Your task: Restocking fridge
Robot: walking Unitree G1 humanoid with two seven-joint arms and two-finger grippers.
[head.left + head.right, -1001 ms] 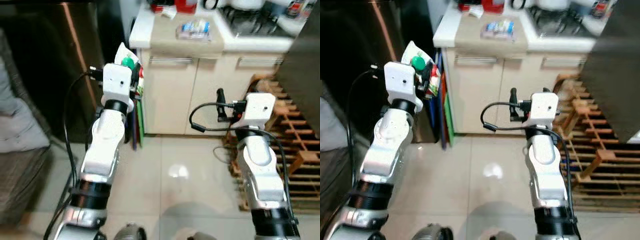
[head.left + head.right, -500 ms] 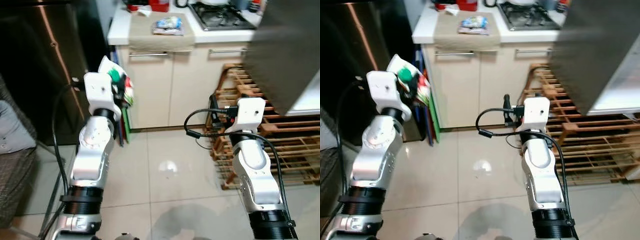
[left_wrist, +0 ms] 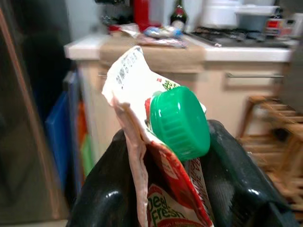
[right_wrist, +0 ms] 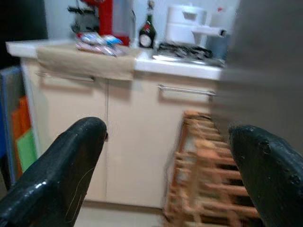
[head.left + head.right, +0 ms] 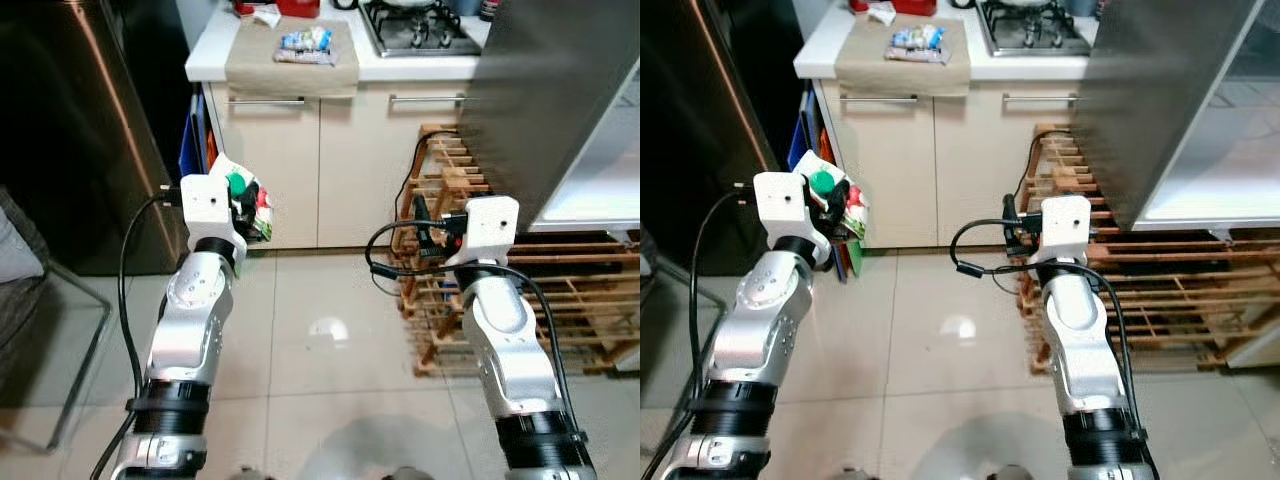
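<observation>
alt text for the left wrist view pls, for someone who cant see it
Close up, the left gripper has its two black fingers shut on a white and red carton with a green screw cap. Behind it, blurred, stand a cream kitchen cabinet, a countertop with bottles and packets, and a wooden rack.

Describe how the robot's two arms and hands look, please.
Both arms are silver with black bands near the base. Each wrist ends in a white boxy block, and a black cable loops from it. The left hand and right hand each have two long, glossy black fingers.
</observation>
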